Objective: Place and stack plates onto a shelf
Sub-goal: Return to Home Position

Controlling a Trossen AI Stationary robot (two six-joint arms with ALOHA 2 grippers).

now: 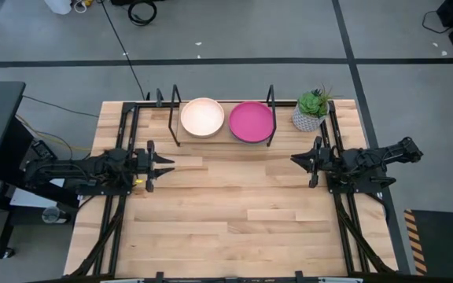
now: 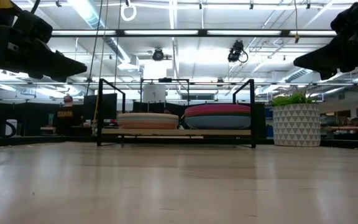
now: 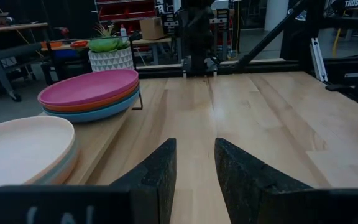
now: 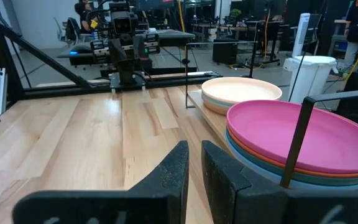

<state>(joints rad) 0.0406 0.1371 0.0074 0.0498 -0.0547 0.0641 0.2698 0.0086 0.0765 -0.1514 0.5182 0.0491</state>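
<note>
Shelf stands along the far edge of the wooden tabletop, roughly centred, its black hoop frames at either end. Two stacks of plates sit side by side on its plank, close but not touching as far as the high view shows. The left stack is topped by the cream plate, the right stack by the magenta plate. In the left wrist view an orange plate lies directly under the magenta one, with a light blue plate beneath it. The layers under the cream plate show only as thin pale edges, so I cannot sort them by colour. Both stacks sit flat and level in the low view. A potted plant in a white patterned pot stands just right of the shelf, at the far right of the table. The left gripper hangs above the left side of the table, nearer than the shelf and pointing toward the centre. Its jaws are partly open with a clear gap between them and grip nothing. The right gripper mirrors it on the right side, facing the left one, well apart. Its jaws are nearly pressed together and empty. Neither gripper touches shelf or plates.
</note>
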